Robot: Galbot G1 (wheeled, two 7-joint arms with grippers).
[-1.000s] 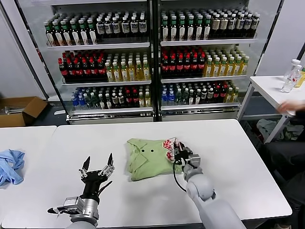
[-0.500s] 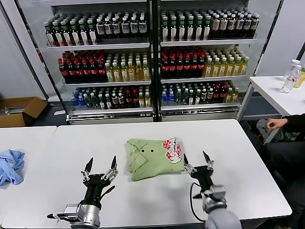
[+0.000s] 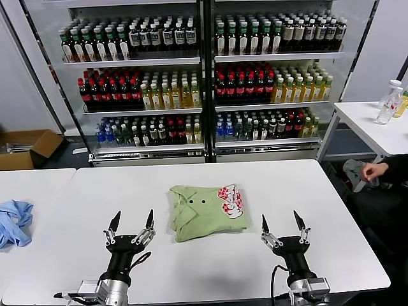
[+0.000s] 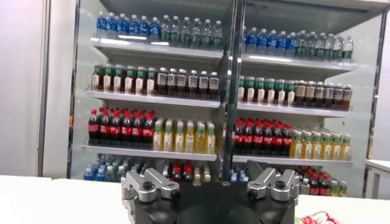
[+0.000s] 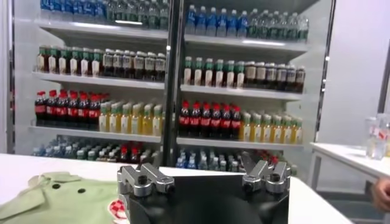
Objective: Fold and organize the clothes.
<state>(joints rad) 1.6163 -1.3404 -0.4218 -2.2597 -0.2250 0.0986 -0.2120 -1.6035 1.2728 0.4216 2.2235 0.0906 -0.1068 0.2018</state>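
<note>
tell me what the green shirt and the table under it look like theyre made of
Green polo shirt: looks like soft matte knit, probably cotton; it lies folded flat with gentle creases, limp collar, small dark buttons and a red-and-white print. Table: smooth white hard top, likely laminate or painted board, with a faint sheen; the exact material can't be told.

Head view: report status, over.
Left gripper open, empty, near table edge. Right gripper open, empty, clear of shirt. Shirt folded, mid-table. Nothing in the way.

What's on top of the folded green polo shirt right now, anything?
Nothing rests on the green polo shirt; its collar, buttons and red-and-white graphic face up. It lies on the white table. The layers folded underneath are hidden.
</note>
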